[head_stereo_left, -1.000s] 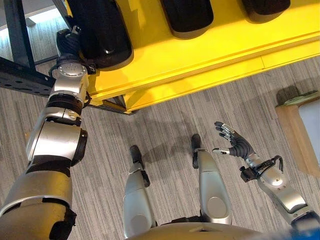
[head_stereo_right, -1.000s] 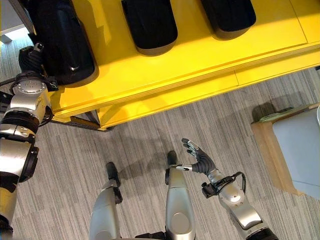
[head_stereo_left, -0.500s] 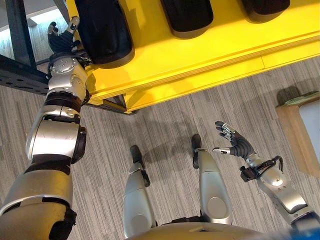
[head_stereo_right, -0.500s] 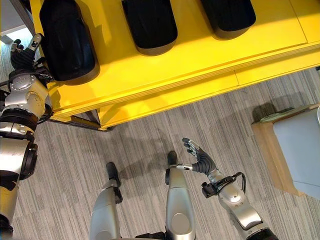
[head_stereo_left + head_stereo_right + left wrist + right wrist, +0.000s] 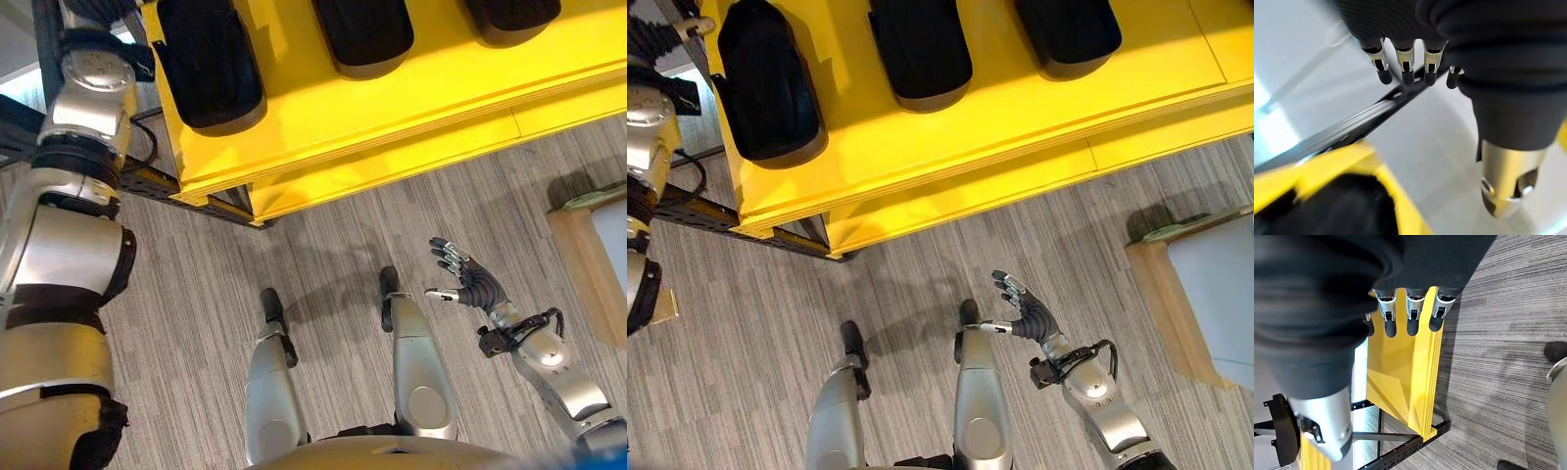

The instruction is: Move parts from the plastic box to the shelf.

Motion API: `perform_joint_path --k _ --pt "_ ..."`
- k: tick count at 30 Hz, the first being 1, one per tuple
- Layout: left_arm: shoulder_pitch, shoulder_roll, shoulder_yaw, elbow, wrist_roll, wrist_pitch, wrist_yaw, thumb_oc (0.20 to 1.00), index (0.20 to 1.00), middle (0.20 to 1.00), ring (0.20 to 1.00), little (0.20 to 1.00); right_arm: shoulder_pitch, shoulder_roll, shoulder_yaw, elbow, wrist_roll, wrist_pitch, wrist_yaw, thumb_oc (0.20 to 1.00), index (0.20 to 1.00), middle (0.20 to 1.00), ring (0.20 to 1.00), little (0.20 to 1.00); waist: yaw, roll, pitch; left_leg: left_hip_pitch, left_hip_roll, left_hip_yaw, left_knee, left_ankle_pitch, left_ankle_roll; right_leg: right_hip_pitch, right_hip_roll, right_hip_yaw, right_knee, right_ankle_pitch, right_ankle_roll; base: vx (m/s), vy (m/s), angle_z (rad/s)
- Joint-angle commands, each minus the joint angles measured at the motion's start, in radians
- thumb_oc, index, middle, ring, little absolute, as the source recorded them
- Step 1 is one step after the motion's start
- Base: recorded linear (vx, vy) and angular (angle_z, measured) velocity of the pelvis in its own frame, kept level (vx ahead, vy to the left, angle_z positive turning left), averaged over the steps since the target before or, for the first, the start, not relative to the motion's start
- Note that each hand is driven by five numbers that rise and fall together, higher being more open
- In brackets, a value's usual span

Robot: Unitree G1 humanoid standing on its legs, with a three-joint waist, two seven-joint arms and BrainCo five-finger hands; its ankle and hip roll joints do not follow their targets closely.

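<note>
Three black parts lie side by side on the yellow shelf point(image 5: 411, 108): the left part point(image 5: 208, 64), the middle part point(image 5: 362, 34) and the right part point(image 5: 509, 14). My left hand point(image 5: 654, 44) is raised beside the shelf's left end, clear of the left part point(image 5: 769, 88). In its wrist view the fingers point(image 5: 1404, 63) are straight and hold nothing, with the shelf and a black part point(image 5: 1342, 205) past them. My right hand point(image 5: 472, 287) hangs low over the carpet on the right, open with its fingers spread and empty.
A dark metal rack frame point(image 5: 176, 186) carries the shelf at its left end. A wooden-edged stand with a pale top point(image 5: 1185, 294) sits at the right edge. Grey striped carpet point(image 5: 323, 245) covers the floor in front of the shelf.
My left hand has let go of the left black part and drawn away, up and to the left of the shelf's end. The part stays on the shelf. The right hand has barely moved.
</note>
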Motion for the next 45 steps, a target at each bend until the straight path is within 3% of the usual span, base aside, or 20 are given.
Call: perform_joint_path --k 1,5,6,9,11,12,15,21,23,32,39,45 --pt "-0.002 0.193 0.001 -0.015 0.152 -0.027 0.062 1.000 1.000 1.000 1.000 1.000 0.026 -0.005 -0.044 0.006 0.040 -0.042 0.020 1.000 1.000 1.000 1.000 1.000 0.029 -0.020 -0.080 0.034 0.066 -0.065 0.075 -0.111 -0.064 0.082 -0.093 0.038 -0.143 0.111 0.109 0.00 0.000 0.00" --pt "-0.001 0.259 -0.031 -0.142 0.278 -0.026 0.099 1.000 1.000 1.000 1.000 1.000 0.032 -0.007 -0.058 0.007 0.043 -0.046 0.026 1.000 1.000 1.000 1.000 1.000 0.036 -0.016 -0.081 0.035 0.069 -0.065 0.075 -0.110 -0.066 0.083 -0.093 0.038 -0.142 0.109 0.111 0.00 0.000 0.00" --pt "0.053 0.303 0.003 -0.283 0.343 -0.036 0.129 1.000 1.000 1.000 1.000 1.000 0.037 0.003 -0.069 0.011 0.039 -0.049 0.026 1.000 1.000 1.000 1.000 1.000 0.044 -0.018 -0.080 0.036 0.071 -0.064 0.071 -0.110 -0.067 0.083 -0.092 0.037 -0.142 0.107 0.110 0.00 0.000 0.00" --pt "0.117 0.332 0.047 -0.372 0.401 -0.032 0.140 1.000 1.000 1.000 1.000 1.000 0.044 0.002 -0.077 0.009 0.034 -0.052 0.027 1.000 1.000 1.000 1.000 1.000 0.047 -0.017 -0.080 0.036 0.072 -0.064 0.070 -0.110 -0.066 0.083 -0.091 0.037 -0.143 0.106 0.109 0.00 0.000 0.00" --pt "0.251 0.350 0.139 -0.543 0.494 -0.036 0.138 1.000 1.000 1.000 1.000 1.000 0.051 0.009 -0.091 0.007 0.026 -0.054 0.031 1.000 1.000 1.000 1.000 1.000 0.054 -0.019 -0.080 0.034 0.073 -0.066 0.068 -0.112 -0.066 0.081 -0.087 0.038 -0.141 0.102 0.107 0.00 0.000 0.00" --pt "0.354 0.338 0.225 -0.656 0.514 -0.062 0.123 1.000 1.000 1.000 1.000 1.000 0.051 0.022 -0.098 0.010 0.017 -0.053 0.026 1.000 1.000 1.000 1.000 1.000 0.061 -0.022 -0.078 0.032 0.075 -0.066 0.069 -0.114 -0.066 0.081 -0.087 0.039 -0.141 0.099 0.106 0.00 0.000 0.00" --pt "0.526 0.275 0.335 -0.834 0.541 -0.101 0.085 1.000 1.000 1.000 1.000 1.000 0.047 0.034 -0.097 0.012 0.006 -0.054 0.016 1.000 1.000 1.000 1.000 1.000 0.061 -0.021 -0.072 0.031 0.077 -0.067 0.071 -0.117 -0.064 0.078 -0.087 0.040 -0.139 0.099 0.102 -0.02 -0.006 0.11" --pt "0.702 0.160 0.416 -1.037 0.584 -0.144 0.042 1.000 1.000 1.000 1.000 1.000 0.038 0.046 -0.097 0.002 -0.011 -0.063 0.000 1.000 1.000 1.000 1.000 1.000 0.064 -0.027 -0.058 0.033 0.078 -0.067 0.070 -0.120 -0.060 0.077 -0.084 0.040 -0.137 0.098 0.097 -0.01 -0.003 0.05" --pt "0.773 0.084 0.444 -1.140 0.553 -0.170 0.041 1.000 1.000 1.000 1.000 1.000 0.031 0.054 -0.098 -0.005 -0.022 -0.070 -0.018 1.000 1.000 1.000 1.000 1.000 0.066 -0.032 -0.047 0.034 0.078 -0.067 0.070 -0.120 -0.057 0.074 -0.083 0.043 -0.135 0.099 0.094 0.00 0.000 0.00" --pt "0.897 0.022 0.508 -1.317 0.480 -0.219 0.035 1.000 1.000 1.000 1.000 1.000 0.031 0.061 -0.097 -0.009 -0.040 -0.076 -0.042 1.000 1.000 1.000 1.000 1.000 0.074 -0.034 -0.036 0.040 0.080 -0.067 0.072 -0.121 -0.053 0.082 -0.084 0.041 -0.135 0.100 0.089 0.00 0.000 0.00" --pt "1.086 -0.063 0.528 -1.434 0.576 -0.214 0.013 1.000 1.000 1.000 1.000 1.000 0.013 0.072 -0.096 -0.019 -0.050 -0.083 -0.065 1.000 1.000 1.000 1.000 1.000 0.088 -0.040 -0.019 0.039 0.079 -0.067 0.080 -0.126 -0.046 0.085 -0.085 0.040 -0.130 0.095 0.087 0.00 0.000 0.00" --pt "1.215 -0.079 0.480 -1.453 0.685 -0.205 -0.053 1.000 1.000 1.000 1.000 1.000 -0.003 0.076 -0.095 -0.022 -0.066 -0.085 -0.090 1.000 1.000 1.000 1.000 1.000 0.098 -0.049 0.002 0.040 0.075 -0.066 0.088 -0.129 -0.038 0.090 -0.086 0.040 -0.125 0.094 0.085 0.00 0.000 0.00"
